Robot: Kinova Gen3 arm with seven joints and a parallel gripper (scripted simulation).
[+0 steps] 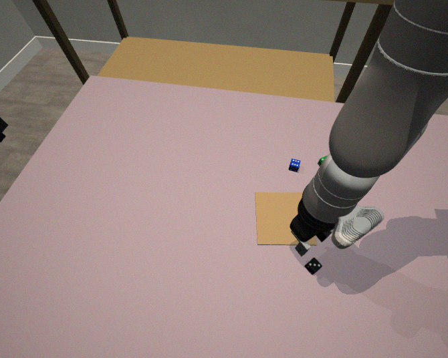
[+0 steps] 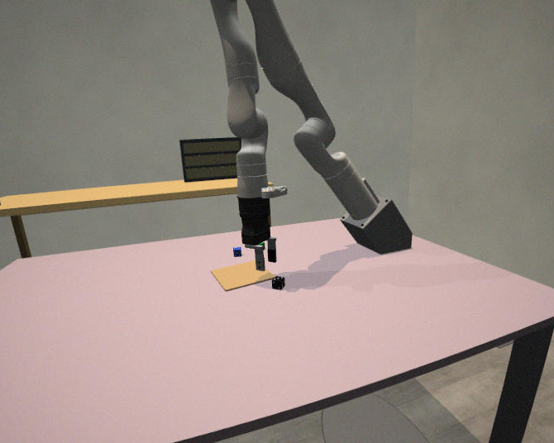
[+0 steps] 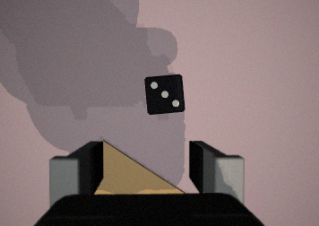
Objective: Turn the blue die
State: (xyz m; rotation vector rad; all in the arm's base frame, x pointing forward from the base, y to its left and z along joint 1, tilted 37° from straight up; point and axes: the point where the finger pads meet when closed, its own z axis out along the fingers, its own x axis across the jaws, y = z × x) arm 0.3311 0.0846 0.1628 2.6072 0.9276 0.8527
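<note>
The blue die (image 1: 295,164) (image 2: 237,251) lies on the pink table behind the mat, off it; its top face shows two rows of three white pips. The tan mat (image 1: 272,219) (image 2: 231,278) (image 3: 118,176) lies flat, partly hidden by the arm in the top view. My gripper (image 1: 312,242) (image 2: 266,265) (image 3: 146,160) is open and empty, pointing down above the mat's front right corner. The black die (image 1: 313,266) (image 2: 278,283) (image 3: 165,94) lies off the mat near that corner, with three pips on top. The green die (image 1: 322,161) (image 2: 262,244) is mostly hidden by the arm; its top is unclear.
My arm's base (image 2: 383,231) stands at the table's far right in the exterior view. A tan side table (image 1: 216,69) (image 2: 101,194) stands beyond the back edge, with a dark rack (image 2: 186,159) behind it. My arm covers the area between the green die and the mat in the top view.
</note>
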